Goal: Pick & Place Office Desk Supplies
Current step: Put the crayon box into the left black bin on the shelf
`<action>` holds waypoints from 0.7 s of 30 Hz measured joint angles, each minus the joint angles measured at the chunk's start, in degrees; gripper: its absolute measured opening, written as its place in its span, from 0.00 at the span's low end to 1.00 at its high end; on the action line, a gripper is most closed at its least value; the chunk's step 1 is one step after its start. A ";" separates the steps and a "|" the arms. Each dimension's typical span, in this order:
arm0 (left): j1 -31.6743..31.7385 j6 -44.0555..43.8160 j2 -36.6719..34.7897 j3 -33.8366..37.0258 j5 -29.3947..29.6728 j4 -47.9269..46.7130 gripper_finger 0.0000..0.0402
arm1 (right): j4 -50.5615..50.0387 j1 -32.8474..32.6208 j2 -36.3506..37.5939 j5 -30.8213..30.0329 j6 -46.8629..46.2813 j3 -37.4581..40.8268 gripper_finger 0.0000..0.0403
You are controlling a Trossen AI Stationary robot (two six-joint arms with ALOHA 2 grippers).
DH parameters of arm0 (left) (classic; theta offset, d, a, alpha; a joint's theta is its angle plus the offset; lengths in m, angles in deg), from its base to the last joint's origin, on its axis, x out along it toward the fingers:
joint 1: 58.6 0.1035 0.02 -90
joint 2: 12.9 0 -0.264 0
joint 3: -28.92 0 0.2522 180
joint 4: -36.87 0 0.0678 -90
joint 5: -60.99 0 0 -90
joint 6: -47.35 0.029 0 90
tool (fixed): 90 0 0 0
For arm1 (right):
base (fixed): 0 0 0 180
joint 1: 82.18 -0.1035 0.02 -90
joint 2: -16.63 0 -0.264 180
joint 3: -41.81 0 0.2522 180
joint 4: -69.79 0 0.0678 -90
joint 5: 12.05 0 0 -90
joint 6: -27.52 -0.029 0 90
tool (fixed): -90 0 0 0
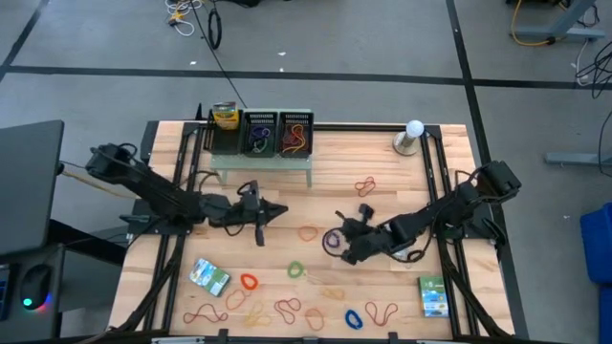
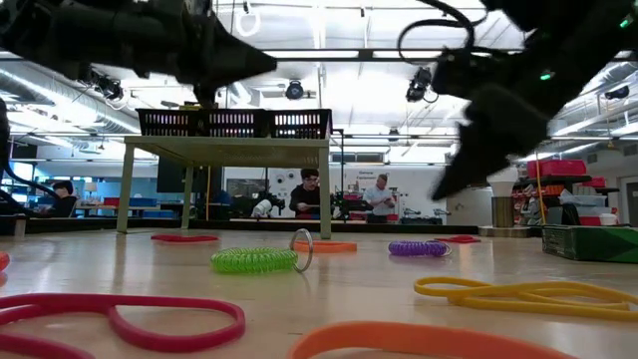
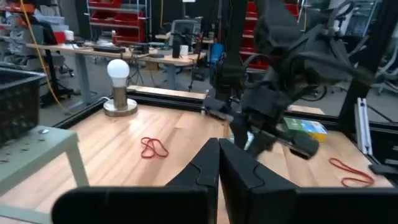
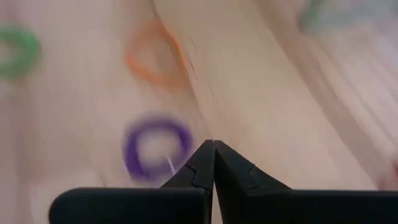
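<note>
Rubber-band loops lie flat on the near half of the wooden table: a purple coil (image 1: pixel 332 241) (image 4: pixel 155 149), an orange loop (image 1: pixel 307 232) (image 4: pixel 154 56), a green coil (image 1: pixel 295 270) (image 2: pixel 254 261), and a red one (image 1: pixel 364 185) (image 3: pixel 153 147). Green-white-blue packets lie at near left (image 1: pixel 208 277) and near right (image 1: pixel 433 296). My right gripper (image 1: pixel 338 241) (image 4: pixel 213 146) is shut and empty, just above the table beside the purple coil. My left gripper (image 1: pixel 279 211) (image 3: pixel 217 146) is shut and empty, held above the table's middle left.
A pale-green shelf (image 1: pixel 263 161) at the back carries black mesh trays (image 1: pixel 277 134) and a yellow can (image 1: pixel 225 117). A bulb on a stand (image 1: pixel 413 136) is at the back right. More loops (image 1: pixel 287 311) lie along the near edge.
</note>
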 joint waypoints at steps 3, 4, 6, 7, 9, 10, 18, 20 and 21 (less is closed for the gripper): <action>-0.53 -0.55 3.87 -0.41 -0.23 2.30 0.03 | -19.40 -1.79 2.61 3.01 -8.49 -3.41 0.03; -0.95 -0.75 4.87 -0.63 -0.31 2.49 0.03 | -26.16 -2.45 3.43 4.22 -11.33 -4.89 0.03; -1.83 -0.63 6.45 -0.58 -0.17 3.27 0.03 | -38.93 -3.61 4.53 7.29 -17.37 -7.63 0.03; -2.24 -0.42 7.40 -0.66 -0.21 4.09 0.03 | -44.62 -4.35 5.10 9.24 -20.57 -8.53 0.03; -3.09 -0.04 7.96 -0.51 -0.17 4.00 0.03 | -53.50 -5.69 6.02 13.27 -25.98 -9.34 0.03; -3.44 -0.01 8.20 -0.53 -0.14 4.88 0.03 | -55.87 -6.36 6.34 15.82 -28.18 -9.32 0.03; -3.73 0.51 8.35 -0.58 -0.12 6.62 0.03 | -50.88 -8.94 6.90 28.22 -36.60 1.38 0.01; -3.76 0.50 8.35 -0.58 -0.15 6.58 0.03 | -46.35 -8.65 6.91 29.34 -36.70 2.78 0.01; -3.78 0.50 8.35 -0.58 -0.18 6.58 0.03 | -44.32 -8.41 6.91 29.81 -36.46 3.08 0.02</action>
